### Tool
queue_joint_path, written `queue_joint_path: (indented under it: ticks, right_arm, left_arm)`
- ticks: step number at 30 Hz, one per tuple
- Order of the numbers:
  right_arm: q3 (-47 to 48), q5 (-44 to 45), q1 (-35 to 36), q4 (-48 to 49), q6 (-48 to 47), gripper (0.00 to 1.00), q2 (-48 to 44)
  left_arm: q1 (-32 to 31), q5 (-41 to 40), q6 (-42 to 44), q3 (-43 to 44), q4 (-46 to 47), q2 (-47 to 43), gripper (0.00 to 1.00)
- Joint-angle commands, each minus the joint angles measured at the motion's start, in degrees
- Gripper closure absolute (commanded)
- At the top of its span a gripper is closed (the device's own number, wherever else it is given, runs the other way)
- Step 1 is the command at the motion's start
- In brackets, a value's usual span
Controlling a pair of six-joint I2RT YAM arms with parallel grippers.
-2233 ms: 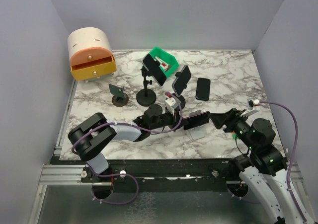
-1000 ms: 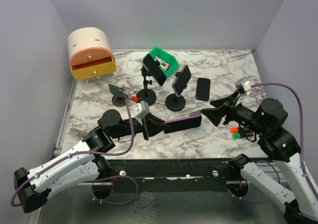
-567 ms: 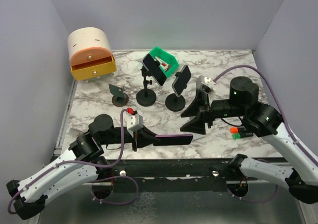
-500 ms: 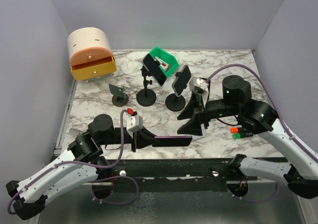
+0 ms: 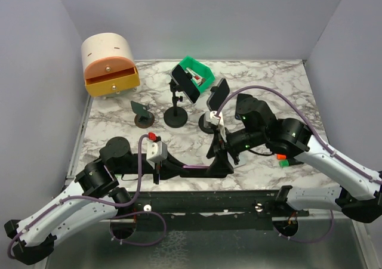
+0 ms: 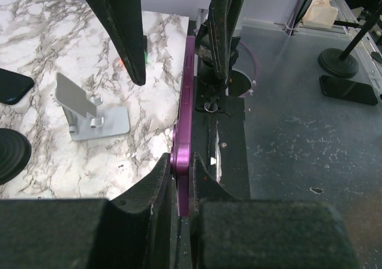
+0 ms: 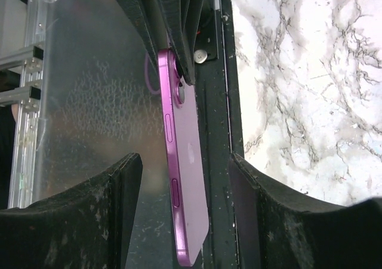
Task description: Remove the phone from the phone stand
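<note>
Purple phone (image 6: 182,155): off its stand, held on edge, lengthwise along the near edge of the table, over the black rail there.
Left gripper (image 5: 176,170): closed tight on the left end of the purple phone, one finger pressed against each flat face.
Right gripper (image 5: 222,159): jaws wide apart, holding nothing; one finger stands on each side of the phone's right end, and its wrist view shows a gap on both sides.
Marble table (image 5: 274,84): white with grey veins, bearing everything else.
Phone stand (image 6: 89,111): pale grey, upright on the marble just beyond the phone, apart from it; in the top view the right gripper hides it.
Orange and green piece (image 5: 284,158): small, near the right arm; too small to tell what it is.
Small dark stand (image 5: 142,115): left of centre, on a round base.
Black pole stands (image 5: 176,105): two at mid-table on round bases, each carrying a dark phone tilted in its clamp; the right arm partly covers the right one.
Green bin (image 5: 200,71): far centre, something red and white inside.
Drawer box (image 5: 107,63): far left corner, cream rounded top, yellow drawer pulled partly out.
</note>
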Motion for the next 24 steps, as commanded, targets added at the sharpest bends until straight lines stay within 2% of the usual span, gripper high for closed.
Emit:
queue_joint_path:
  ticks: [1,18,20,24]
  right_arm:
    - [-0.35,3.12,1.04,-2.33,-1.28,0.36,-0.68]
    - [-1.75,5.93,3.75,-2.12,-1.71,0.52,-0.15]
    - [-1.84,7.36,3.88,-2.17,-1.79,0.49,-0.28]
    - [-2.36,11.78,4.07,-1.56,-1.98,0.36,-0.90]
  left_arm:
    - [-0.18,1.83,0.88,3.09,1.56,-0.13,1.00]
    - [-0.18,1.17,-0.23,4.17,2.14,0.98,1.00]
    - [-0.18,1.28,-0.44,4.31,2.36,1.31,1.00]
    - [-0.18,1.47,-1.65,4.73,2.73,2.20,1.00]
